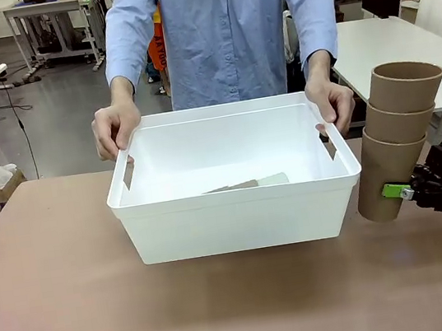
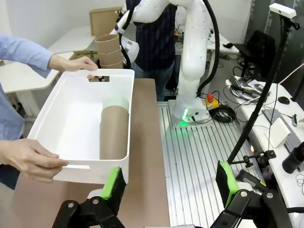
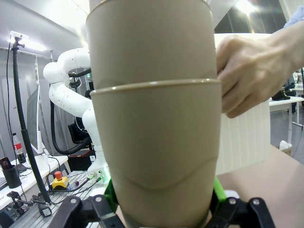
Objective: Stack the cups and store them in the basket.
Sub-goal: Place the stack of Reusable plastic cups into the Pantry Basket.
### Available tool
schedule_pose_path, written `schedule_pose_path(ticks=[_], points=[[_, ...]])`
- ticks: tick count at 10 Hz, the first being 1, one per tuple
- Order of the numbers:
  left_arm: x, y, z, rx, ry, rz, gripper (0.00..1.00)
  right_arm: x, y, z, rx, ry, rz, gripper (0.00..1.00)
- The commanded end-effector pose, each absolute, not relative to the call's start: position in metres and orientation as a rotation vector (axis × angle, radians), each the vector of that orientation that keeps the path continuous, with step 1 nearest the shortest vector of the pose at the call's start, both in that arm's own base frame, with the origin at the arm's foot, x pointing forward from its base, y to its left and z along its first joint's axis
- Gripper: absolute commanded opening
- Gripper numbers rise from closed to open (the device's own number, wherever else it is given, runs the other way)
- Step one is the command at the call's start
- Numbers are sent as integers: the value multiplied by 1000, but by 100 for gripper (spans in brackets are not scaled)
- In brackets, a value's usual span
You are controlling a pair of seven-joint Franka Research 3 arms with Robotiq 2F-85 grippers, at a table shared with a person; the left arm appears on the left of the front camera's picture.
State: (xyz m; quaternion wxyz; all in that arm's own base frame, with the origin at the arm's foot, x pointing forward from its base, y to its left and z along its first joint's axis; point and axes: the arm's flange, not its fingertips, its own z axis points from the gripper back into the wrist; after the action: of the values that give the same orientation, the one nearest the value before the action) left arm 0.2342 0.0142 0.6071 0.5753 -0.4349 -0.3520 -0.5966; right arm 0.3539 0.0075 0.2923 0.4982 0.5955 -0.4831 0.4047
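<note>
The right gripper (image 1: 408, 190) is clamped low on a stack of three brown cups (image 1: 397, 136), held upright just beside the basket's (image 1: 235, 205) right wall, apparently ready for lifting over the rim. A person's hands (image 1: 113, 129) grip both basket handles, holding it up off the table; another stack already lies inside (image 2: 114, 130). The left gripper (image 2: 171, 183) hangs back, fingers wide and empty.

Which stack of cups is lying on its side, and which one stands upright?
The stack inside the white basket, brown cups with a mint-green cup at the end, lies on its side. The three-cup brown stack in the right gripper is upright, outside the basket.
</note>
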Motion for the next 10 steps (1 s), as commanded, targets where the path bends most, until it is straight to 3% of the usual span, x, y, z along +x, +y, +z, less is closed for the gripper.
schedule_pose_path(ticks=[1, 10], points=[[232, 17, 611, -1034, -834, -1391, 100, 355, 9, 297, 1442, -1177, 988, 86], [232, 17, 611, -1034, -834, -1391, 100, 355, 9, 297, 1442, -1177, 988, 86]])
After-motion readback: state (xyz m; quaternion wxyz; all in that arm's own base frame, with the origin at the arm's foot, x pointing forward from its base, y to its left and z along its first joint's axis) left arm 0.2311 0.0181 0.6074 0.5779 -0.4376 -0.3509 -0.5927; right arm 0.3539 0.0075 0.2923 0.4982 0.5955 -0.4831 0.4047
